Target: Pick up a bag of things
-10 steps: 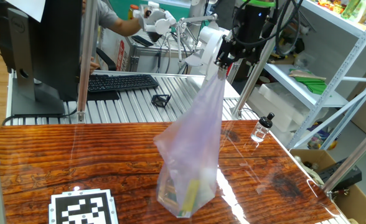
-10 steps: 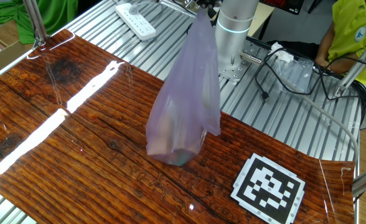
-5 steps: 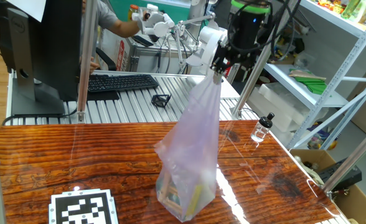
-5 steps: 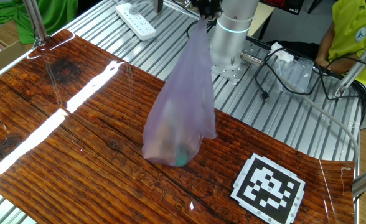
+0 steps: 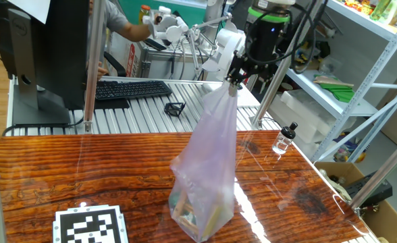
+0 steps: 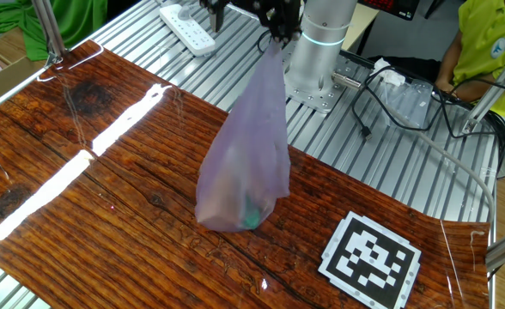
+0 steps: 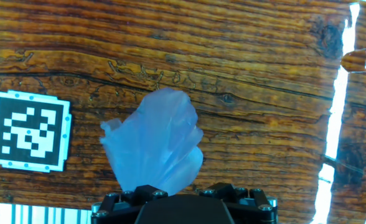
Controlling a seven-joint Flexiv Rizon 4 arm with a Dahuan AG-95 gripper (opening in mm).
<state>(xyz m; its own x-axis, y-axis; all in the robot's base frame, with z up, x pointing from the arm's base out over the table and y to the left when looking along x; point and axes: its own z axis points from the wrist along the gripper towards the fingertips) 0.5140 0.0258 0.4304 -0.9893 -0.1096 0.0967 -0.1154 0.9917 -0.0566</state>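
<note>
Bag (image 5: 208, 169) held by its gathered top on one finger of the gripper (image 5: 233, 81).
Jaws are open, the twisted neck hooked on one finger; the bag hangs straight below, its base resting on the wooden table (image 5: 84, 169). The things (image 5: 195, 212) are seen at the bottom.

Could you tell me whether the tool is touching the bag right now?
Touching. In one fixed view the bag hangs stretched from the tool, its gathered top hooked on one finger there.
</note>
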